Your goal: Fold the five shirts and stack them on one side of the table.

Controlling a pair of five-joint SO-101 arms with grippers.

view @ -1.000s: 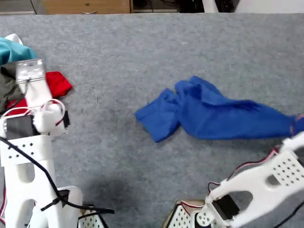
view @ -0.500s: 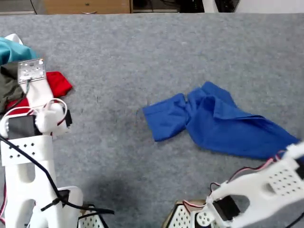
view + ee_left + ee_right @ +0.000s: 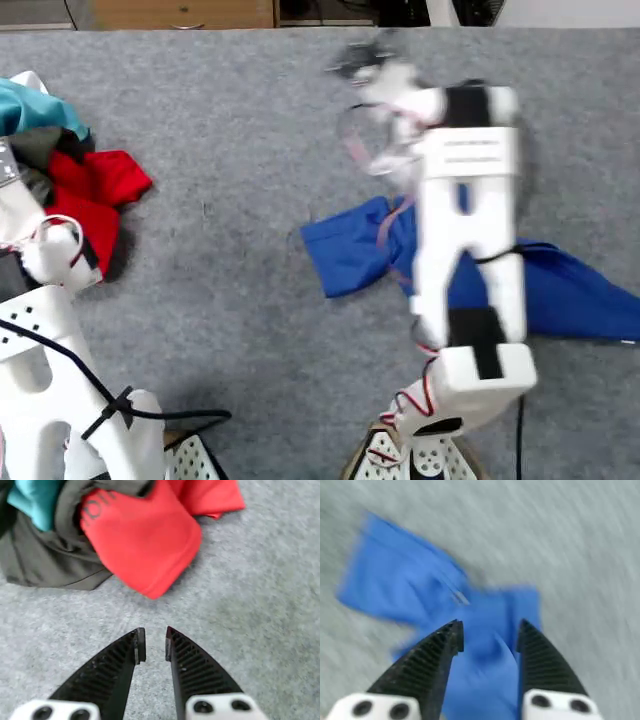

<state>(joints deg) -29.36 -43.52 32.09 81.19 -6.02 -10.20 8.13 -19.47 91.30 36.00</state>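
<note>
high camera over table (image 3: 230,110), wrist cameras close; blue shirt (image 3: 350,252) probably shared

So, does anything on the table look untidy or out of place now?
Yes. The crumpled blue cloth shirt lies unfolded and bunched near the middle of the grey table. At the left edge in the high view, the red shirt, dark grey shirt and teal shirt form a loose heap, not a folded stack.

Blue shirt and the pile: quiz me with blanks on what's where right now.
The right tool hangs ___, not shut, over the blue shirt. The left tool, facing the red shirt, grips ___. The carpet under them is ___.
Missing: open; nothing; grey.
</note>
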